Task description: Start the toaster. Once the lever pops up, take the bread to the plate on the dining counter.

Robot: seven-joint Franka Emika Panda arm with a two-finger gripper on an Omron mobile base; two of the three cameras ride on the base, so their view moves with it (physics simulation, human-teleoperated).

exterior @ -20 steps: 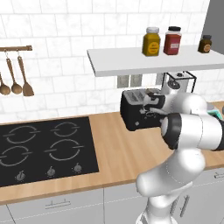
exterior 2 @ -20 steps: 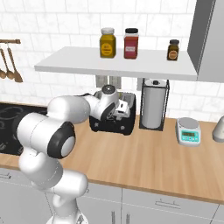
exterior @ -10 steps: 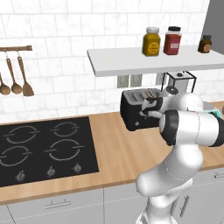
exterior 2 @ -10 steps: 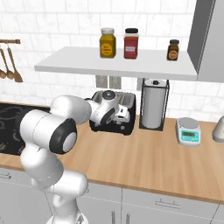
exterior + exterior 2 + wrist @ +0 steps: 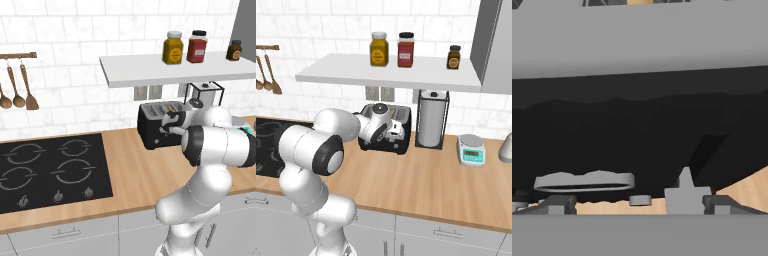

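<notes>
Flanking toaster [image 5: 398, 131]: paper-towel holder [image 5: 431, 119]; shelf [image 5: 391, 69] overhead

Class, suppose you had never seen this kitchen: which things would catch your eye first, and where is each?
The big white robot arm dominates, bending from the counter's front edge toward the black toaster at the tiled wall, its hand pressed close against the toaster's front. Above, three jars, yellow, red and a small dark one, stand on a white shelf. A black hob lies left of the toaster.

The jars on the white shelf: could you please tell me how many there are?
3: a yellow jar toward the shelf's left, a red jar right beside it, and a small dark jar apart near the right end. None seems hidden.
</notes>
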